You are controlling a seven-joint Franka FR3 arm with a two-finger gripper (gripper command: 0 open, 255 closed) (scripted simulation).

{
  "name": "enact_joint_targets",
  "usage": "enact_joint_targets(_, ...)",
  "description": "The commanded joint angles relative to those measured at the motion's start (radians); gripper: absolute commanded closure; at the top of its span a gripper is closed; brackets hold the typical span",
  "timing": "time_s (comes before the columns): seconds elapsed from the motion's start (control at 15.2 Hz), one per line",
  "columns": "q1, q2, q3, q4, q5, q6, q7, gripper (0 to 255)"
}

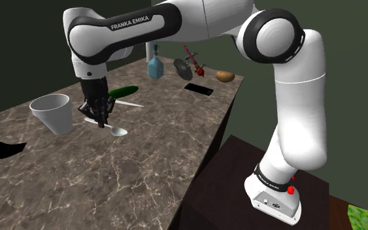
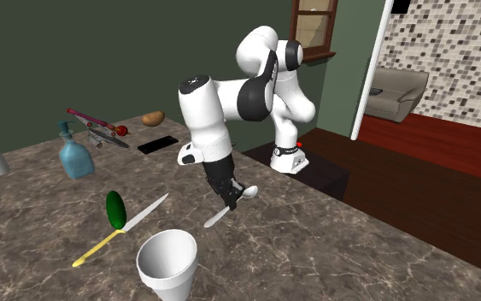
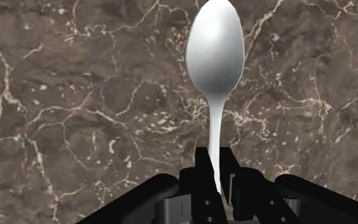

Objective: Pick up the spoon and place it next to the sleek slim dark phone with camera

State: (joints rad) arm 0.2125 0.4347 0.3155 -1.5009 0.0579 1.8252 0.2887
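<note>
The gripper [image 3: 217, 167] was closed narrowly on the spoon [image 3: 215, 48], its two black fingers clasping the thin white handle. The bowl stuck out well past the fingertips over the marbled counter [image 3: 63, 95]. In the shoulder view the gripper [image 1: 99, 119] hung low over the counter with the spoon [image 1: 119, 131] slanting beneath it, and whether the bowl was clear of the stone or touching it could not be told. The dark phone [image 1: 199, 89] lay flat, well apart from the gripper and further along the counter. A white cup [image 1: 51, 112], a cucumber [image 1: 122, 92] and a knife [image 1: 127, 103] sat much nearer the hand. The likeliest trouble was the hold itself: the pads pinched a slim, smooth stem with the heavier bowl hanging out ahead, so a quick swing could make the spoon pivot or slide out. A low carry could also drag the bowl on the counter and twist it in the grip. At the far end, coming down too close could push the phone aside, and a release from too high could let the spoon bounce and roll off the spot.
</note>
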Motion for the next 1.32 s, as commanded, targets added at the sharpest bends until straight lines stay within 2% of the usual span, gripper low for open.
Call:
enact_joint_targets(0.0, -0.038, -0.067, -0.004, -0.102, 0.019, 0.031, -0.043, 255)
enact_joint_targets(0.59, -0.172, -0.296, -0.058, -0.400, 0.078, 0.080, -0.245, 255)
enact_joint_targets(1.25, -0.294, -0.468, -0.163, -0.602, 0.086, 0.080, -0.478, 255)
